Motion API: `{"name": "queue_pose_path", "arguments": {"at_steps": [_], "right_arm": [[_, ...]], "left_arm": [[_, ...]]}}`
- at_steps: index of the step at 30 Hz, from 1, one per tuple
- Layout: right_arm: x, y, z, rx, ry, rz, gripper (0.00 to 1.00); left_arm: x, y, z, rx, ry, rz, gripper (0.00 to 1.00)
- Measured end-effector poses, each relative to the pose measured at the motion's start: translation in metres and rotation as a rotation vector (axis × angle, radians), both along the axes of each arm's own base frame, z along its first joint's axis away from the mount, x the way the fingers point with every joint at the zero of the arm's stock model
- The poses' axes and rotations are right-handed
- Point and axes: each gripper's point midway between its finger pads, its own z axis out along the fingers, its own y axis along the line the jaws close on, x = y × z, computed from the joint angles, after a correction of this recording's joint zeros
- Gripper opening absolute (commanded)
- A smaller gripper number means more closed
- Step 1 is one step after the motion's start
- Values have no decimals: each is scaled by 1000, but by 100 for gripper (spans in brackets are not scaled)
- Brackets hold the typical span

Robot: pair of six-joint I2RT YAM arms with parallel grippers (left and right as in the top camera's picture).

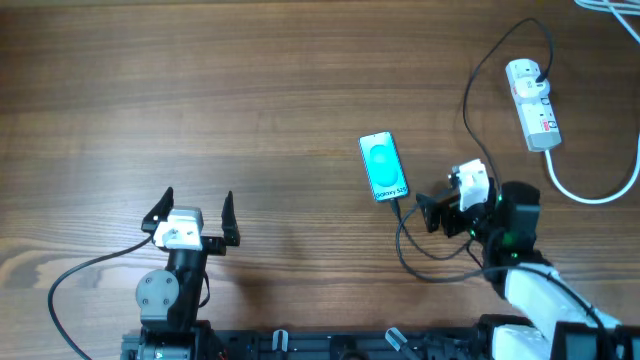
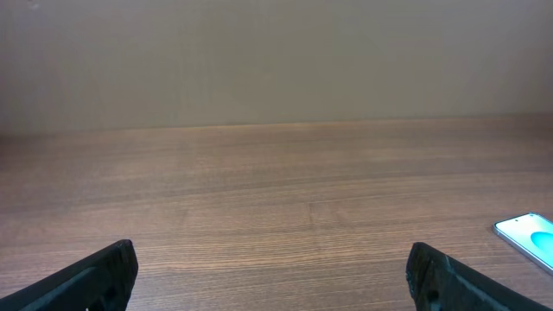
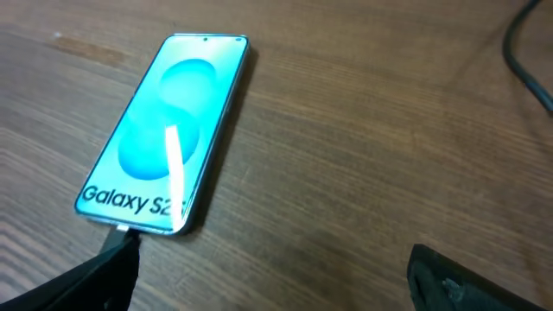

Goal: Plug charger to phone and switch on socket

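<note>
The phone (image 1: 384,166) lies flat on the table with its teal screen lit. It fills the upper left of the right wrist view (image 3: 164,130) and shows at the right edge of the left wrist view (image 2: 529,238). The charger cable (image 1: 466,100) runs from the black plug in the white socket (image 1: 532,118), loops on the table and ends at the phone's bottom edge, where its connector tip (image 3: 121,230) sits against the phone. My right gripper (image 1: 432,212) (image 3: 276,281) is open and empty just right of the phone's lower end, its left finger beside the connector. My left gripper (image 1: 195,215) (image 2: 276,281) is open and empty, far left.
The socket's thick white cord (image 1: 590,192) curves along the right edge of the table. A loop of the black cable (image 1: 420,262) lies beside my right arm, and a stretch of it shows in the right wrist view (image 3: 527,60). The table (image 1: 200,90) is wooden.
</note>
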Motion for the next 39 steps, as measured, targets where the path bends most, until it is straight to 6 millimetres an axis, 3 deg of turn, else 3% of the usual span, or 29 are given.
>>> {"name": "queue_pose_path", "arguments": {"at_steps": [10,21,27,33,39], "right_arm": [[-26,2,6,-7,-108,0,100],[-37,15,32,-13,-197,47,100],[-43,10,32,-28,-187,11,100],[-44,2,50,-58,-266,-31,100],[-44,10,92,-71,-457,-23,100]], "left_arm": [[0,0,0,0,0,0,100],[0,0,0,0,-1,0,100],[0,0,0,0,-1,0,100],[0,0,0,0,-1,0,100],[0,0,0,0,-1,0,100]]}}
